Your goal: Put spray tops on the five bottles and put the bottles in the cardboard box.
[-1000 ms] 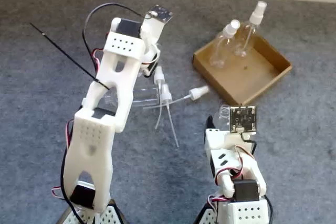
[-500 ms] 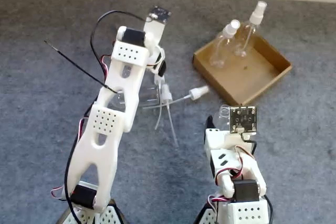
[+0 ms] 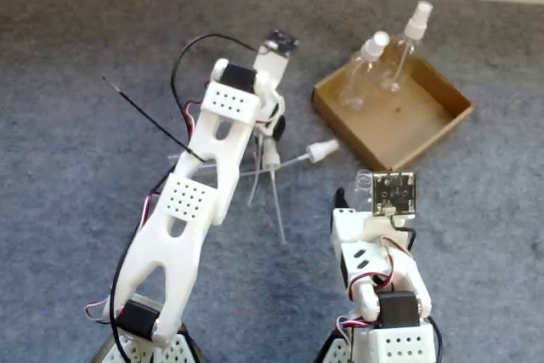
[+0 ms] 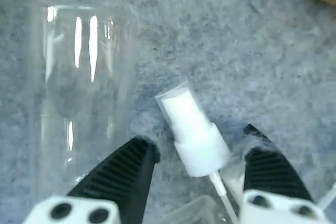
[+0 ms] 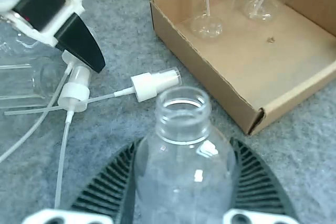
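While two capped bottles (image 3: pixel 364 70) stand in the cardboard box (image 3: pixel 416 121) at upper right, the right gripper (image 5: pixel 185 182) clamps an uncapped bottle (image 5: pixel 181 111) at lower centre and the left gripper (image 4: pixel 199 148), spread open, straddles a spray top (image 4: pixel 191 129) mid-frame, leaving seemingly three unfinished.

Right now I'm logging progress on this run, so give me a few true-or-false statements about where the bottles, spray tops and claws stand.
1. Two capped bottles stand in the cardboard box. True.
2. The bottle in the right claw has a spray top on it. False: its neck is open and bare.
3. The left claw is open, with a spray top on the carpet between its fingers. True.
4. Every spray top is fitted to a bottle. False: a loose spray top lies on the carpet beside the box.
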Motion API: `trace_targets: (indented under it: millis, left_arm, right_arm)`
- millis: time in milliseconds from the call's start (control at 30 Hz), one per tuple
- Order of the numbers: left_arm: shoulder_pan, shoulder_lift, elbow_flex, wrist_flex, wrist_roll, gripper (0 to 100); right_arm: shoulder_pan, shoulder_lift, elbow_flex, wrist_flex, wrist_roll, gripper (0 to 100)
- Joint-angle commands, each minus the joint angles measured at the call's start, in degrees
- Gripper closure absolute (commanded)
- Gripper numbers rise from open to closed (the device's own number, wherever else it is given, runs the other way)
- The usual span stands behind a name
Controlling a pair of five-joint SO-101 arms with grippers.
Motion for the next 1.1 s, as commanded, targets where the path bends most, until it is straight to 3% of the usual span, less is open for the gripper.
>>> trace_targets:
  millis: [0, 267, 767, 1067]
  left_arm:
    - [0.13, -1.01, -2.59, 0.44, 0.70, 79]
    - [0.31, -1.01, -2.86, 0.44, 0.70, 91]
    - [0.57, -2.15, -2.95, 0.44, 0.62, 89]
    - [3.38, -12.26, -2.77, 2.90, 0.62, 90]
  right_arm:
    - [0.75, -0.84, 1.89, -1.45, -0.62, 82.8]
    - [0.75, -0.84, 1.89, -1.45, -0.62, 82.8]
    - [0.75, -0.84, 1.80, -1.45, -0.62, 82.8]
    - [0.75, -0.84, 1.63, -1.45, -0.53, 82.8]
